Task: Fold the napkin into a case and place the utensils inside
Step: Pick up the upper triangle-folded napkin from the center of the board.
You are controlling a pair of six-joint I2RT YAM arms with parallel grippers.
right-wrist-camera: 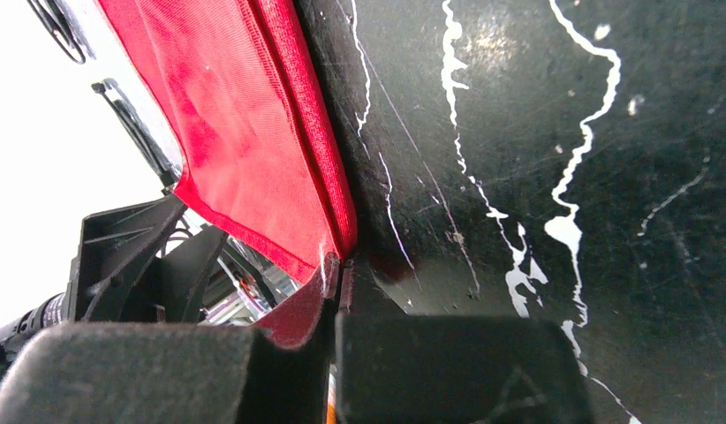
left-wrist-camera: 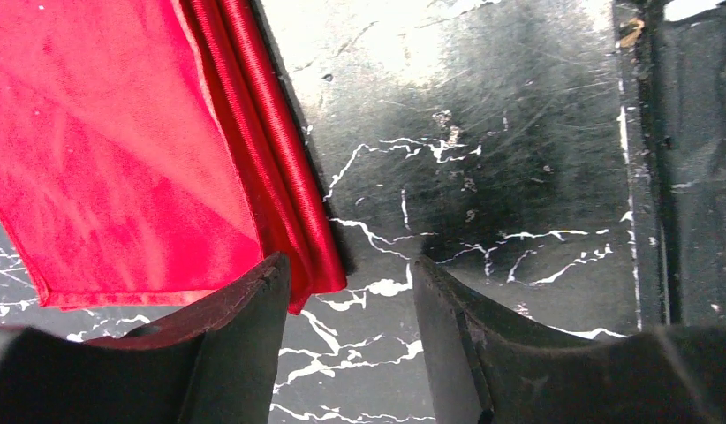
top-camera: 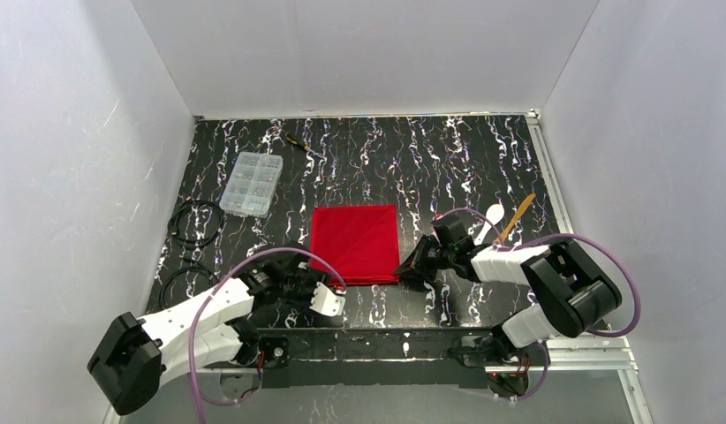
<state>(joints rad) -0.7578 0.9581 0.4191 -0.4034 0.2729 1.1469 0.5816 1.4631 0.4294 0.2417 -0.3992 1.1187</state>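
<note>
The napkin [top-camera: 355,243] lies flat in the middle of the black marbled table [top-camera: 412,159]. It is folded to a layered, nearly square shape with a diagonal crease showing across its top.

The right gripper [top-camera: 405,268] comes in from the right of the frame and is clamped on the napkin's lower right corner. Its wrist view shows red cloth pinched between the two dark pads, curving up into them from the table.

The left gripper [top-camera: 335,291] sits at the napkin's lower left corner, with its jaws apart and holding nothing. In its wrist view the thick, layered edge of the cloth runs down from the top of the frame. That edge ends just beside the left-hand finger [left-wrist-camera: 249,340], and the tip of the corner pokes into the gap. The other finger stands apart over bare table.

The white spoon [top-camera: 493,215] and the gold utensil [top-camera: 518,216] lie side by side to the right of centre, just past the right arm's wrist. Both are on the table, apart from the napkin.

A clear box [top-camera: 246,184] sits to the upper left of the napkin. A thin black-and-yellow tool [top-camera: 299,141] lies near the table's far edge. Black cable loops [top-camera: 196,221] rest along the left side.
</note>
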